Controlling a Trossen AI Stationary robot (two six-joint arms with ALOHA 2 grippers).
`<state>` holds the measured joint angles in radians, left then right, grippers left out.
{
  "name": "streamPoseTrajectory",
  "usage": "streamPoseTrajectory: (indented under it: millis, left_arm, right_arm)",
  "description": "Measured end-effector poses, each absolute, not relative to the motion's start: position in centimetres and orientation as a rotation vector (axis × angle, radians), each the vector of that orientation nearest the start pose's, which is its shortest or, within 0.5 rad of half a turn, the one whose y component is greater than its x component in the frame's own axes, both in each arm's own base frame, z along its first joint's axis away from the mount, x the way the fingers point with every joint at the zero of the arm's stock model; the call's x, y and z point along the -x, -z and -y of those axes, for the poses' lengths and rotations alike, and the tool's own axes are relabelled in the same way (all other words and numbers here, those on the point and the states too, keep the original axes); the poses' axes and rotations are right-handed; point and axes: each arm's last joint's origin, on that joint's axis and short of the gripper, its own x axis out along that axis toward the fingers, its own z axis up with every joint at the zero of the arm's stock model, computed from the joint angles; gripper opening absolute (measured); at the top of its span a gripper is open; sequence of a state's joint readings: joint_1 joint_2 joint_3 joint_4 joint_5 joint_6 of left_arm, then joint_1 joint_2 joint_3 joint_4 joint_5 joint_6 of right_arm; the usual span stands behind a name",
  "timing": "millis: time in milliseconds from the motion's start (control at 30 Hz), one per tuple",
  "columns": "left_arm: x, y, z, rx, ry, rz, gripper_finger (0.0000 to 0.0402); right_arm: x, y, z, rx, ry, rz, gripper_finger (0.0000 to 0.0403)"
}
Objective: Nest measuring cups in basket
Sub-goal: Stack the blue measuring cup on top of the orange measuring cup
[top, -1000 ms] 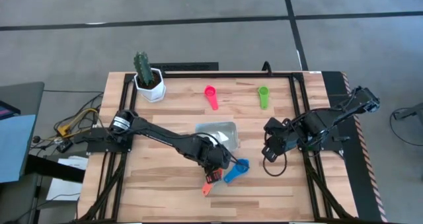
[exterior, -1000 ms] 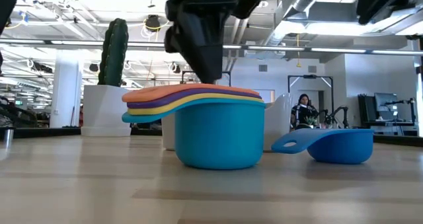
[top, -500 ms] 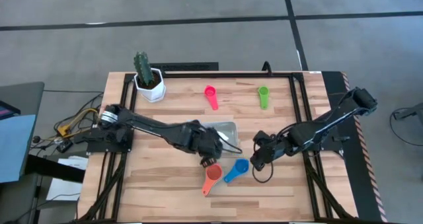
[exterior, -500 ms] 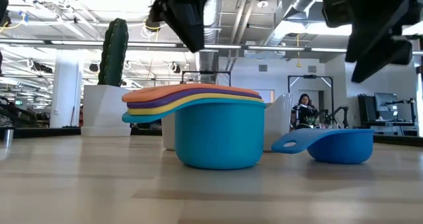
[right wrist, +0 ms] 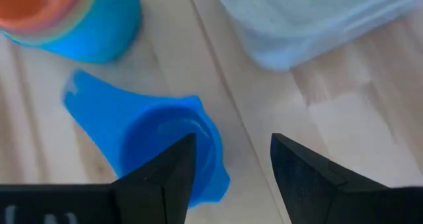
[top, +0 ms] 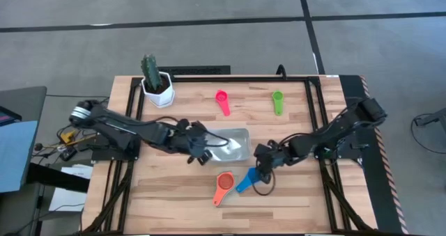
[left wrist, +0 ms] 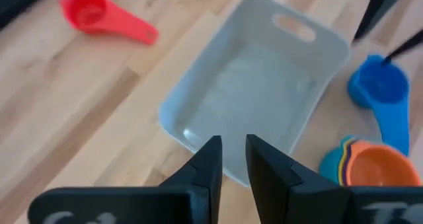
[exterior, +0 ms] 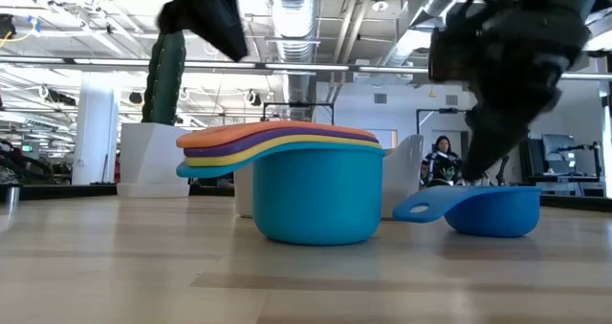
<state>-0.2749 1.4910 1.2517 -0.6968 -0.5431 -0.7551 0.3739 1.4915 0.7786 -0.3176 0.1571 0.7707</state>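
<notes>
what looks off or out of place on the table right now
Nothing spilled or damaged. The basket is empty, while the nested stack of cups sits on the table beside it, with the blue cup next to it. The pink cup and green cup lie apart, farther back.

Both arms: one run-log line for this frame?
left gripper: empty, over basket | right gripper: open, at blue cup | nested stack: on table, outside basket

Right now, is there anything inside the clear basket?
Empty. The left wrist view shows the basket bare inside; the stacked cups and blue cup sit outside it.
</notes>
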Motion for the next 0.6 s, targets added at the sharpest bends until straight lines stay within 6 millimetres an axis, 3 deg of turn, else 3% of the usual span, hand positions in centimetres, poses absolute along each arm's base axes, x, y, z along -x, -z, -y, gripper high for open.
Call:
streamPoseTrajectory:
  millis: [333,467,600]
  left_arm:
    - [-25.6,-29.3,7.3,0.405,-0.604,-0.623,0.0055]
    - [-24.6,-29.1,7.5,0.385,-0.612,-0.655,0.0055]
    - [-24.1,-29.1,7.5,0.316,-0.593,-0.691,0.0055]
  right_arm:
    - [-27.0,-14.2,-9.7,-0.413,0.157,-1.13,0.017]
    - [-26.9,-14.0,-10.2,-0.432,0.13,-1.167,0.0108]
    - [-27.4,-15.3,-11.2,-0.391,0.088,-1.175,0.0029]
